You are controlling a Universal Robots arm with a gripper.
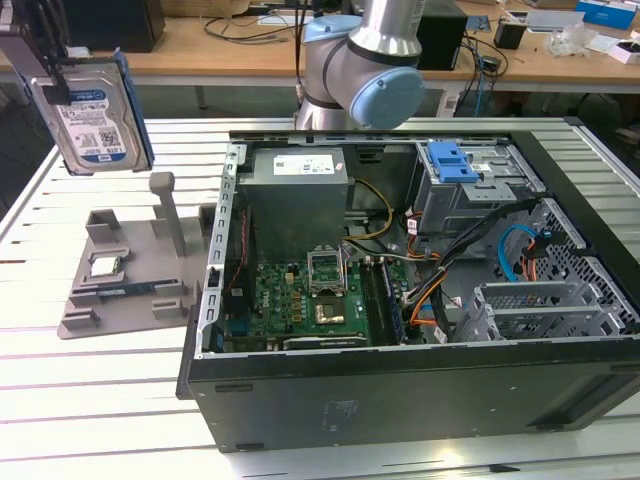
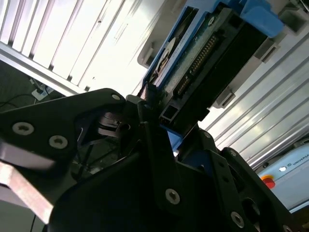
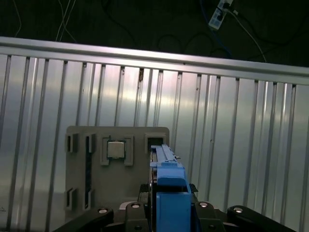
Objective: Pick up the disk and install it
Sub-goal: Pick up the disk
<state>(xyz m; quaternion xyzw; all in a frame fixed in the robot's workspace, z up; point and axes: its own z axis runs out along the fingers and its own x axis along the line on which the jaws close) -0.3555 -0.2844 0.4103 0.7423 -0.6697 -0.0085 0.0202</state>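
Observation:
The disk (image 1: 95, 118), silver with a blue-and-white label and a blue bracket, hangs upright in the air at the exterior view's upper left, above the grey fixture (image 1: 120, 285). My gripper (image 1: 52, 80) is shut on its upper end. In the second wrist view the disk (image 2: 203, 53) shows edge-on, with its green board and connector, clamped between the black fingers (image 2: 145, 116). In the first wrist view the disk's blue bracket edge (image 3: 169, 186) rises from the gripper (image 3: 166, 215), over the fixture (image 3: 116, 169).
The open computer case (image 1: 420, 390) lies on the slatted metal table (image 1: 90, 400), with a metal drive cage and blue latch (image 1: 452, 160) at its back. The fixture holds a small square chip (image 1: 107, 264) and a memory stick (image 1: 125, 291). The arm's elbow (image 1: 370, 70) stands behind the case.

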